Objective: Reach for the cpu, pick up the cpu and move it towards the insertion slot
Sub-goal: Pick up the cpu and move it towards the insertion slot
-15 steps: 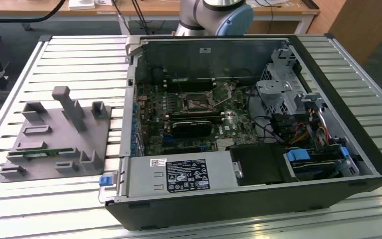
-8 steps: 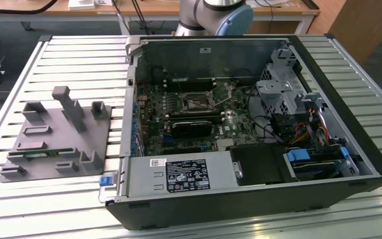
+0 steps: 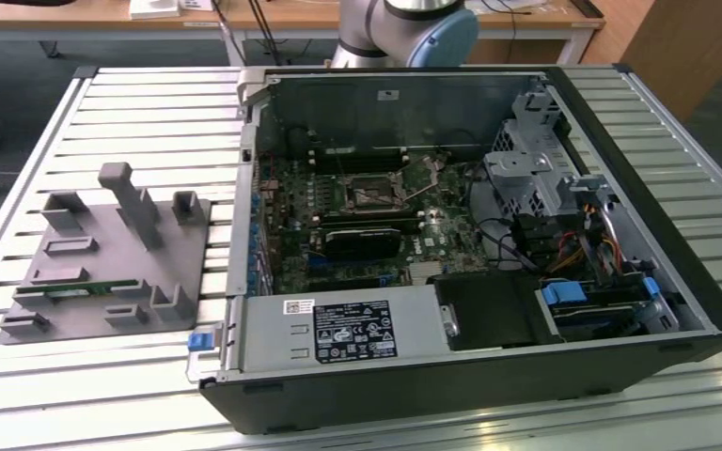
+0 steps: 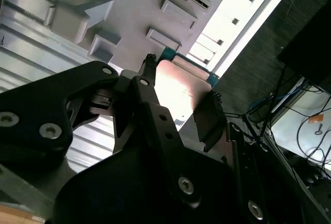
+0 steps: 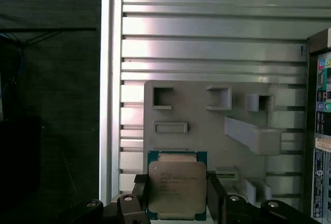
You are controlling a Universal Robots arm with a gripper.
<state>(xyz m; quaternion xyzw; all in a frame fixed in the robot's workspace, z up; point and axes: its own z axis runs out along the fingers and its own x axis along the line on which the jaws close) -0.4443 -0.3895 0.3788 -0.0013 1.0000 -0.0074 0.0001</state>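
The cpu (image 5: pixel 177 187) is a silvery square chip on a teal-green base. It sits between my gripper's (image 5: pixel 177 203) two black fingers (image 5: pixel 138 195), which are shut on its opposite edges. In the second wrist view the cpu (image 4: pixel 178 87) shows from the side, pinched by the gripper (image 4: pixel 180 95), well above the grey fixture plate (image 4: pixel 129 6). The insertion slot (image 3: pixel 371 194) is the dark square socket with a silvery frame on the motherboard inside the open computer case (image 3: pixel 662 216), apart from the cpu.
The grey fixture plate (image 3: pixel 98 254) with raised blocks and a green memory stick (image 3: pixel 79 291) lies on the slatted metal table (image 3: pixel 148 103), on the exterior view's left of the case. The arm's base (image 3: pixel 405 28) stands behind the case. A drive cage and cables crowd the case's right side.
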